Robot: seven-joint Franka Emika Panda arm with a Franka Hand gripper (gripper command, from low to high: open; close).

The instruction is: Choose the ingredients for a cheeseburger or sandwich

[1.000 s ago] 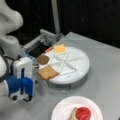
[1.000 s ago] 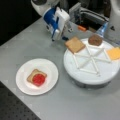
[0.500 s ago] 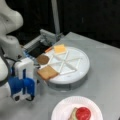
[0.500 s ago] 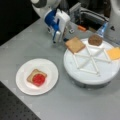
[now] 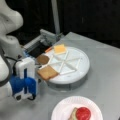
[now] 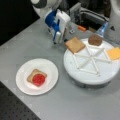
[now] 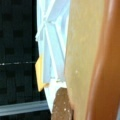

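The gripper (image 5: 25,96) hangs over the grey table (image 5: 105,65) just beside the round white divided tray (image 5: 80,71), at the edge nearest the toast square (image 5: 47,72); in a front view it shows as a blue and white block (image 6: 57,40) at the tray's upper left, close to that toast (image 6: 75,45) but not clearly touching it. Its fingers are wide apart, and nothing can be seen held between them. The toast lies in one wedge of the tray (image 6: 100,77), slightly overhanging the rim. In the neighbouring wedge sits the dark brown patty (image 5: 43,59) (a round disc, also seen at (image 6: 95,39)), and further round the tray lies the yellow cheese square (image 5: 60,48), which appears at a front view's right edge (image 6: 114,53). Well apart from the tray, a round white plate (image 6: 22,85) carries the sandwich so far: a toast square (image 6: 32,74) with the red tomato disc (image 6: 38,79) on top of it; the same pile shows at a front view's bottom (image 5: 81,113) on the plate (image 5: 62,110). The wrist view is filled by the toast's tan face (image 7: 85,50) very close up, with the patty (image 7: 61,105), the cheese (image 7: 39,75) and the tray's white ribs (image 7: 50,37) beyond it.
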